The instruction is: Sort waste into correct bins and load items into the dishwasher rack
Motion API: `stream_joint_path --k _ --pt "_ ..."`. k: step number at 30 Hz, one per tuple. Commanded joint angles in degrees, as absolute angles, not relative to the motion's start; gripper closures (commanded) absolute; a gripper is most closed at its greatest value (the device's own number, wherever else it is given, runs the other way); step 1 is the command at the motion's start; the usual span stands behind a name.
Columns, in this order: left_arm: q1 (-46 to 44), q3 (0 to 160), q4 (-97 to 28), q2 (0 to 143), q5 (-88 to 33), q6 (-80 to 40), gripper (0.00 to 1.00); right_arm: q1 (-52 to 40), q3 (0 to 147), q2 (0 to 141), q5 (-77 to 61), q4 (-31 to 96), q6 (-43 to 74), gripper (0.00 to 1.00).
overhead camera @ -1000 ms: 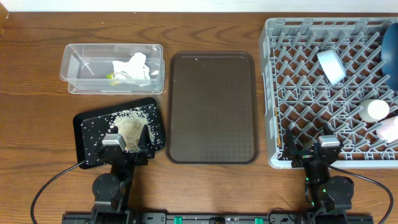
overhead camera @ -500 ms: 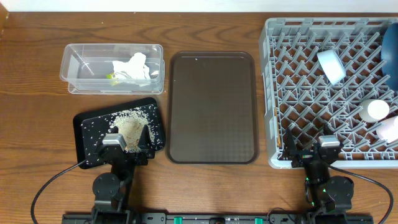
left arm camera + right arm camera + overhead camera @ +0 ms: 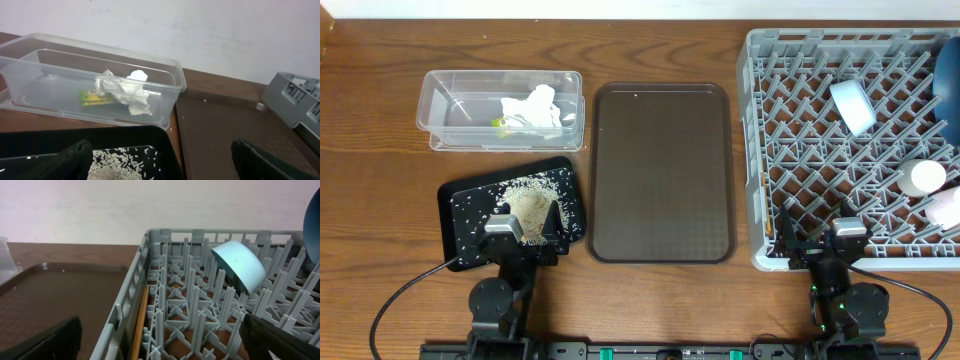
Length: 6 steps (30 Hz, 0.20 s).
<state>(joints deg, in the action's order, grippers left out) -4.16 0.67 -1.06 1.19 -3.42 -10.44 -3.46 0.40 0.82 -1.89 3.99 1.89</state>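
Resting at the table's near edge, the left gripper (image 3: 525, 235) is hanging over the flat black rectangular tray (image 3: 455, 205), fingers spread wide and holding nothing. The right gripper (image 3: 817, 243), equally wide and unladen, is sitting at the near wall of the large square grey plastic dishwasher rack (image 3: 753, 150). Crumpled white paper tissue (image 3: 532, 108) and the small yellow-green wrapper strip (image 3: 95, 98) are lying in the clear rectangular plastic tub (image 3: 432, 95). Whitish rice grains (image 3: 525, 188) are lying scattered on the black tray. The pale-blue bowl (image 3: 852, 106) and a thin wooden chopstick (image 3: 139, 317) are sitting in the rack. Sorting is looking finished, so any withdrawal is best going straight up, sparing the grains. Nothing is differing from a second ago.
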Motion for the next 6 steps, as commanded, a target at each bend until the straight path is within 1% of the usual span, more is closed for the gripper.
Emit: stream_joint_path --k 1,6 --pt "-3.8 0.2 -3.8 1.4 -3.2 -9.9 0.09 -3.8 0.3 0.4 -1.7 4.1 1.5 0.01" --pt "-3.8 0.2 -3.8 1.4 -3.2 -9.9 0.09 -3.8 0.3 0.4 -1.7 4.1 1.5 0.01"
